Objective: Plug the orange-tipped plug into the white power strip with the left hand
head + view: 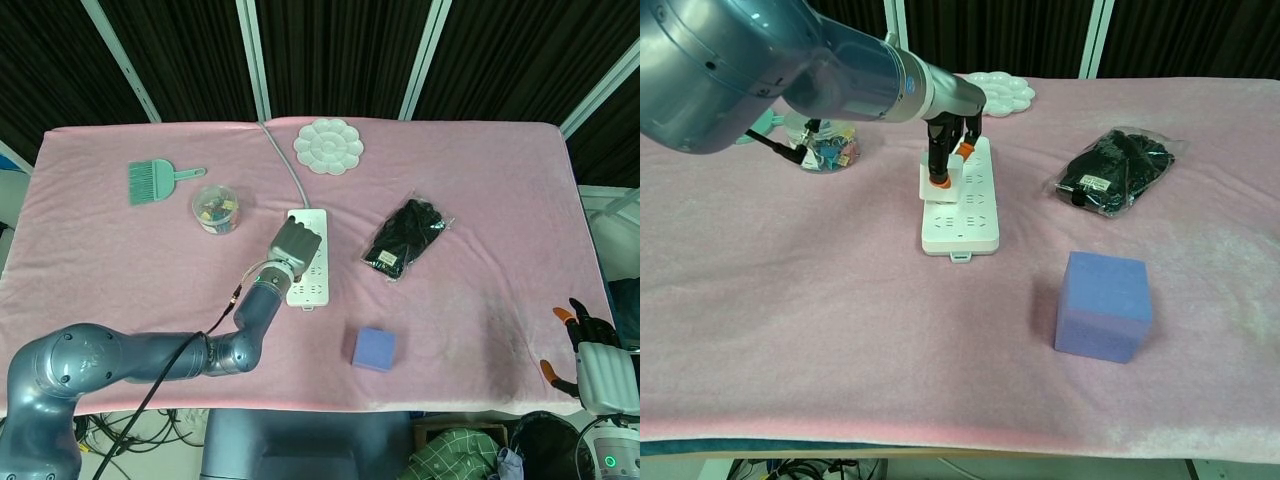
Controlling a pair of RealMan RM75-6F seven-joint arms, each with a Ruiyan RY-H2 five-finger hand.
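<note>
The left hand (952, 140) pinches the orange-tipped plug (939, 183) against the white power strip (962, 210); the right hand (590, 352) hangs spread beside the desk (480, 300).

A glossy blue-grey left arm (150, 358) trails a black cable (170, 375); the fingers (938, 165) are black, orange-tipped.

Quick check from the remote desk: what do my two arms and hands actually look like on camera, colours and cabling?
The left arm is glossy blue-grey metal with rounded joints, a silver wrist ring and a thin black cable running along it. The left hand has a grey back and black fingers tipped orange. The right hand is light grey-white, with black fingers, also orange-tipped.
</note>
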